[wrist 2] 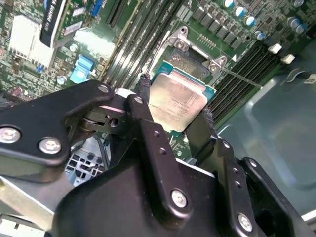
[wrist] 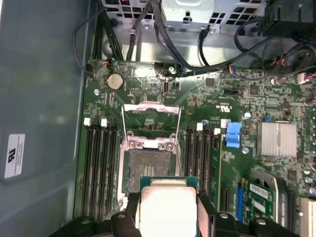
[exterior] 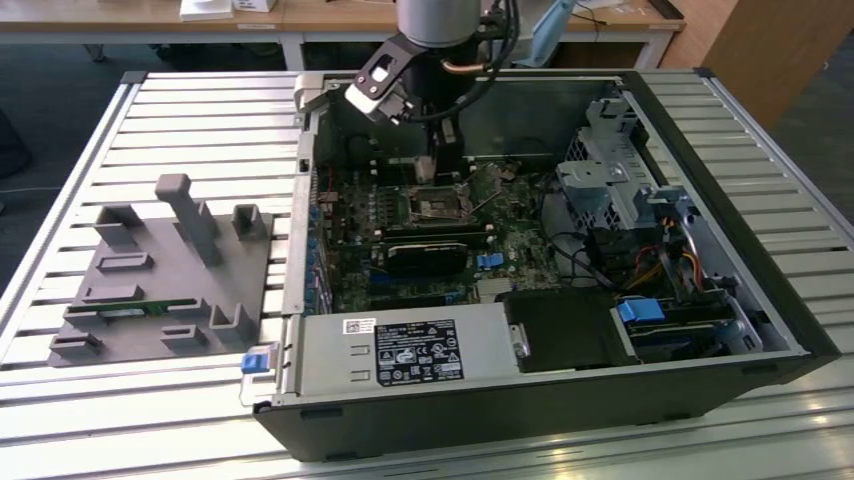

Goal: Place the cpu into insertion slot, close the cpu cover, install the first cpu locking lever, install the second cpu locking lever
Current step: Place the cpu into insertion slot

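Note:
The cpu [wrist: 167, 210] is a pale silver square on a green base, pinched by its two sides between my black fingers [wrist: 205, 213]. My gripper [wrist 2: 176, 99] is shut on the cpu [wrist 2: 180, 106]. It hangs just above and slightly off the insertion slot [wrist: 148, 167], whose dark centre lies bare. The cpu cover [wrist: 150, 118] is a silver frame swung up and open on the slot's far side. A thin lever [wrist 2: 239, 78] juts out beside the slot [wrist 2: 190, 59]. In the exterior view my gripper [exterior: 429, 168] reaches down inside the case over the slot [exterior: 438, 203].
Black memory slots [wrist: 101, 168] flank the socket on both sides. A blue connector [wrist: 232, 134] and a silver heatsink [wrist: 278, 138] sit nearby. Cables [exterior: 587, 250] and a drive cage [exterior: 607, 180] fill the case's right. A grey fixture [exterior: 167, 270] stands on the slatted table [exterior: 174, 110].

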